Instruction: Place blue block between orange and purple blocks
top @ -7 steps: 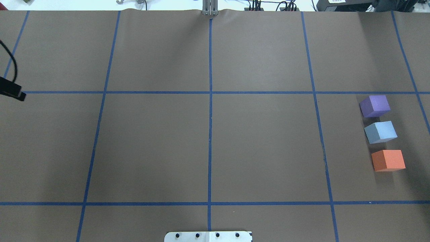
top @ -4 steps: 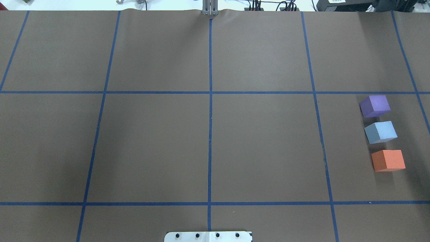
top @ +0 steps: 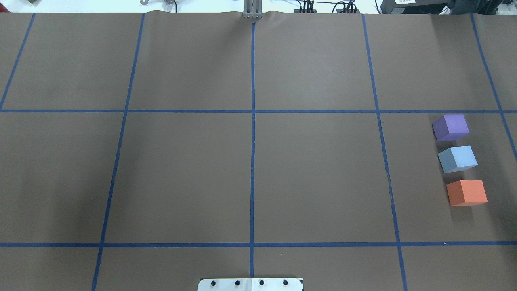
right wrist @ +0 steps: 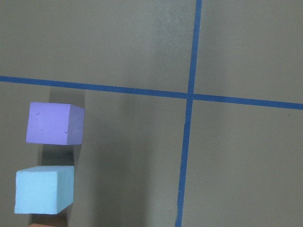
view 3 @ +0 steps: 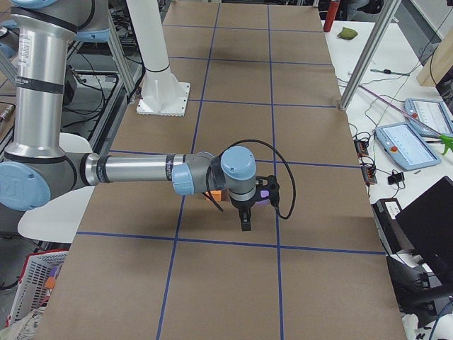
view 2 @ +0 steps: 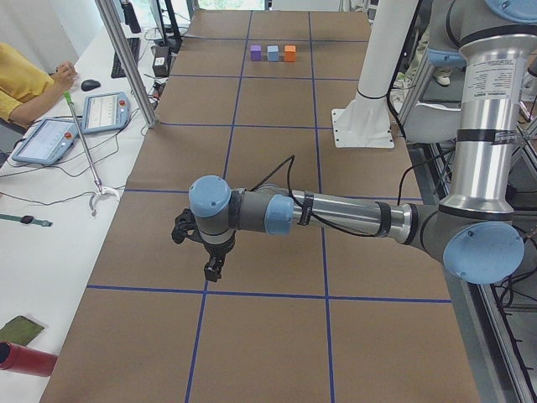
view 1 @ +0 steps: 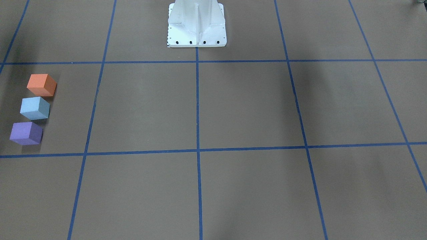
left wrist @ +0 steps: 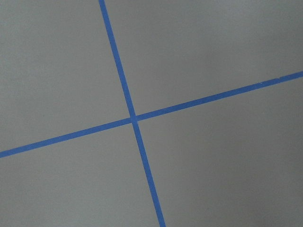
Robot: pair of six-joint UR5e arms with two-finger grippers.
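Blue block [top: 457,159] is sitting between purple block [top: 450,127] and orange block [top: 466,192], touching neither; left tool [view 2: 213,270] and right tool [view 3: 245,225] are hovering, both wide open.

I saw the table [top: 181,173] covered in brown paper and squared off by blue tape lines [top: 253,161]. Three blocks sat directly on the paper in a short row just beyond the right claw [view 3: 245,225], toward the table's middle. The purple block [top: 451,127] and the orange block [top: 467,193] were at the ends, and the blue block [top: 457,159] sat between them with narrow gaps. Beneath the left claw [view 2: 214,270] a tape crossing [left wrist: 133,118] lay on bare paper, well apart from the blocks. The white base plate [view 1: 196,36] stood at the robot's edge, about midway between the claws.
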